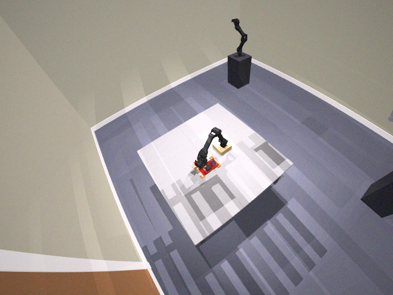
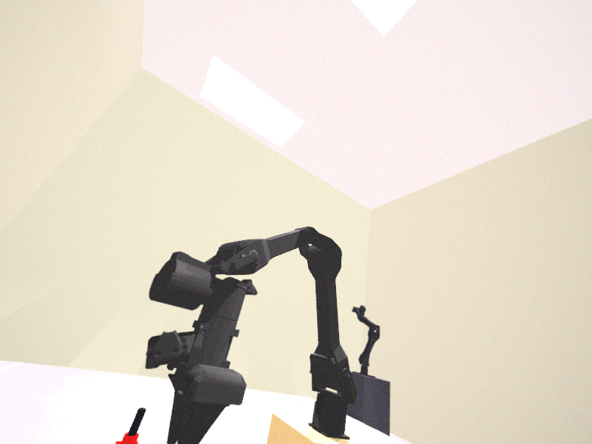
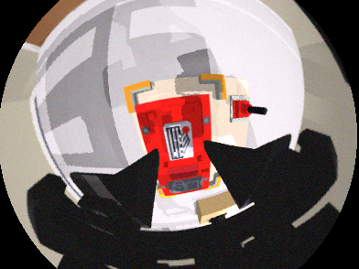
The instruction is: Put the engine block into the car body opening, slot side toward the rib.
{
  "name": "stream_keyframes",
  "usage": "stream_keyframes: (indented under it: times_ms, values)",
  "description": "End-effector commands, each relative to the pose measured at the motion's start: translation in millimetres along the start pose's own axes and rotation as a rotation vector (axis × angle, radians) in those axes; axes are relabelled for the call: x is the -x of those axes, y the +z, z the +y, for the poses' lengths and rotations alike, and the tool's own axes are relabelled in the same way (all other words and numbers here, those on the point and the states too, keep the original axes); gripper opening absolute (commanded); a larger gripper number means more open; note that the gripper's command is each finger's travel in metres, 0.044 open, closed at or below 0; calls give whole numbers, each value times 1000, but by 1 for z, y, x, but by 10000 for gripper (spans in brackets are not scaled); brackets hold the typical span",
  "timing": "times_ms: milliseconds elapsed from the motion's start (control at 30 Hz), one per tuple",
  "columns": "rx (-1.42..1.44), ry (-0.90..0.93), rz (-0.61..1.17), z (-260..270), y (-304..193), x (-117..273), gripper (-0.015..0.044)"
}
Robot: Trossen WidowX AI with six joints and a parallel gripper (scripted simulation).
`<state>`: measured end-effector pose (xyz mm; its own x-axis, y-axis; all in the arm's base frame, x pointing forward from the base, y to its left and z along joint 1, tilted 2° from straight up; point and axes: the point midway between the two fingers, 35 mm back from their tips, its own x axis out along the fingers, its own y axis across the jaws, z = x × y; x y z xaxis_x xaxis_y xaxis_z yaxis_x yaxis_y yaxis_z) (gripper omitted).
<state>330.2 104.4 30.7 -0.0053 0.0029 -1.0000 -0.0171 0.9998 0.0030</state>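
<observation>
The red car body (image 3: 153, 120) (image 1: 204, 172) lies in the fixture with its grey window panel toward the arm's base. The grey engine block (image 3: 179, 141) sits in the opening of the car body, roughly square to it, with dark slots and a red dot on top. How deep it sits, and its slot side against the rib, cannot be told. My gripper (image 3: 181, 148) is open and empty. Its fingertips stand apart on either side of the block in the wrist view, seemingly above it. In the exterior view the fingertips are cut off by the lower edge.
Orange corner brackets (image 3: 136, 91) (image 3: 219, 79) stand around the car body on a cream board (image 3: 235, 133). Beside it is a red clamp (image 3: 240, 109) with a black handle (image 3: 258, 110) (image 2: 137, 421). The arm's base stands on a wooden block (image 1: 222, 150) (image 3: 215, 208).
</observation>
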Motion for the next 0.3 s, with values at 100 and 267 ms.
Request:
stream_keyframes:
  times_ms: [100,267]
  values:
    - [-2,4,-6,1,1,3,99]
    - [-2,4,-6,1,1,3,0]
